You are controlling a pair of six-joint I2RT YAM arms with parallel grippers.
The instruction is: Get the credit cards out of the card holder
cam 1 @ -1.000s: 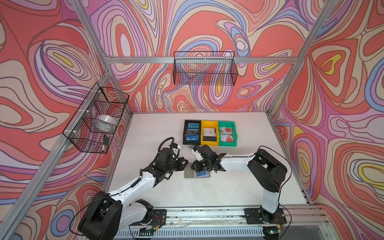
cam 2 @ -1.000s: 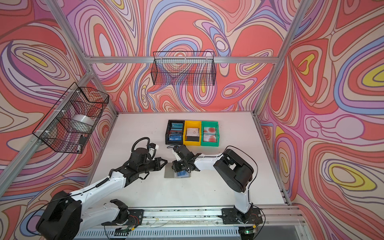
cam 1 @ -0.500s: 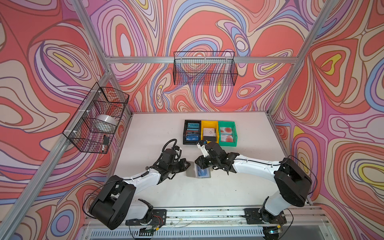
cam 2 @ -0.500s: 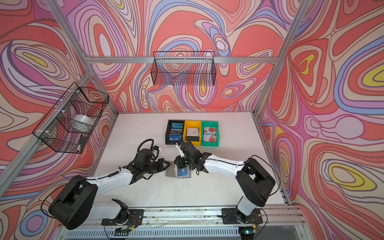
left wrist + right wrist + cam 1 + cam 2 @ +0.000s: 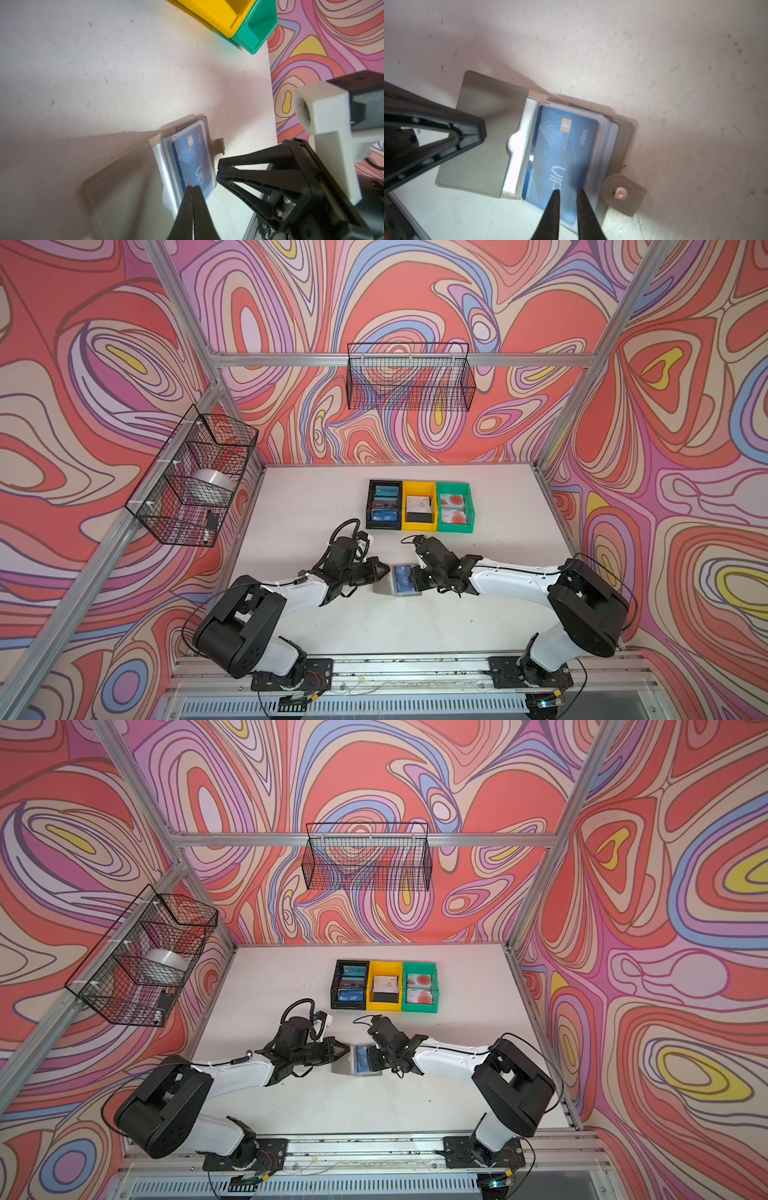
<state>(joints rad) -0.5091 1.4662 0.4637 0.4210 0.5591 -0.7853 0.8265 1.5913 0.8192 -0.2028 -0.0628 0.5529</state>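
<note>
So the card holder point(image 5: 382, 588) is lying flipped open on the table point(image 5: 457, 626), just below the middle in both top views, with a blue VIP card point(image 5: 560, 149) on top in its clear pocket. The left gripper point(image 5: 193, 189) is clenched on nothing, over at the grey flap side. The right gripper point(image 5: 566, 192) has its tips a sliver apart over that card's end, with nothing visibly pinched. Further up are the black bin point(image 5: 368, 506), yellow bin point(image 5: 419, 486) and green bin point(image 5: 471, 506).
</note>
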